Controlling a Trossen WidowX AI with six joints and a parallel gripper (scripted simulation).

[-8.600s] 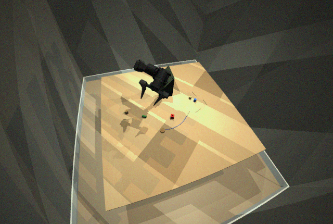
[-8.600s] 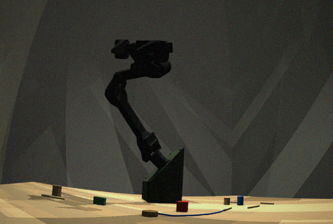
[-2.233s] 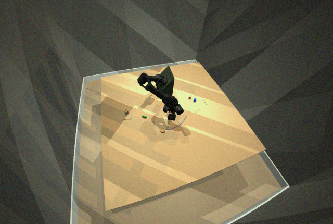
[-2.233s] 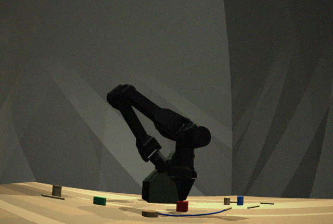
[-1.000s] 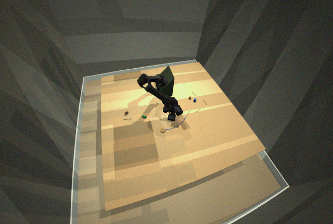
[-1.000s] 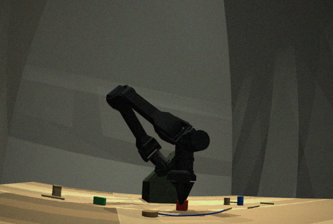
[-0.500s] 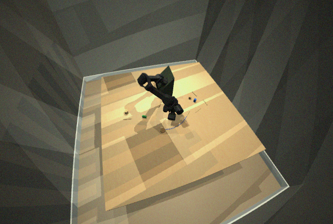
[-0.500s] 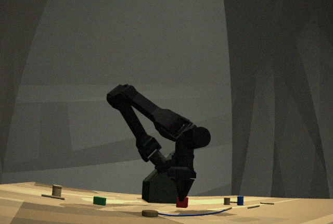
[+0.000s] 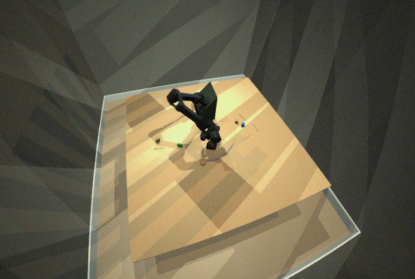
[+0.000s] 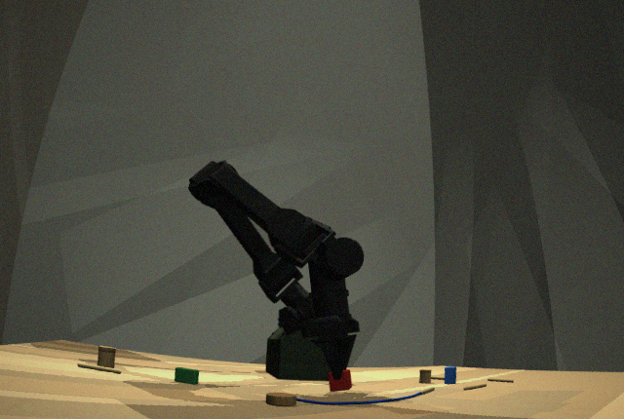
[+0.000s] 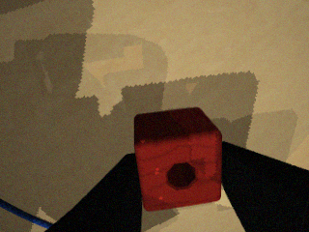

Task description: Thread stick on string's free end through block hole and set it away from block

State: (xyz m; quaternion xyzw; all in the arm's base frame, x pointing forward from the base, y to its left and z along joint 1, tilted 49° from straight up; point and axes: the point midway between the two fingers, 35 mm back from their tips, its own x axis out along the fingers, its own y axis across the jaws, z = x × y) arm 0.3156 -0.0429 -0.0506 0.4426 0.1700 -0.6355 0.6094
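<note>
The red block (image 10: pixel 339 382) (image 11: pixel 181 150) with a dark round hole is between the fingers of my gripper (image 10: pixel 339 375) (image 11: pixel 177 158), which is shut on it. In the exterior view the block looks slightly tilted and a little above the table. The hole faces the wrist camera. The round wooden button (image 9: pixel 202 162) (image 10: pixel 281 399) lies on the table in front of the gripper. The blue string (image 9: pixel 216 159) (image 10: pixel 352 402) (image 11: pixel 21 213) curves from it to the right. The thin stick (image 9: pixel 235 141) (image 10: pixel 427 390) at its free end lies on the table, away from the block. The top view hides the block behind the arm.
A green block (image 9: pixel 179 145) (image 10: pixel 186 375), a wooden cylinder (image 9: pixel 157 139) (image 10: pixel 106 357) and a loose stick (image 9: pixel 159 148) (image 10: pixel 98 368) lie left. A blue block (image 9: pixel 242 124) (image 10: pixel 449 375), a small wooden cylinder (image 9: pixel 236 122) (image 10: pixel 425 376) and loose sticks (image 9: pixel 255 127) (image 10: pixel 474 386) lie right.
</note>
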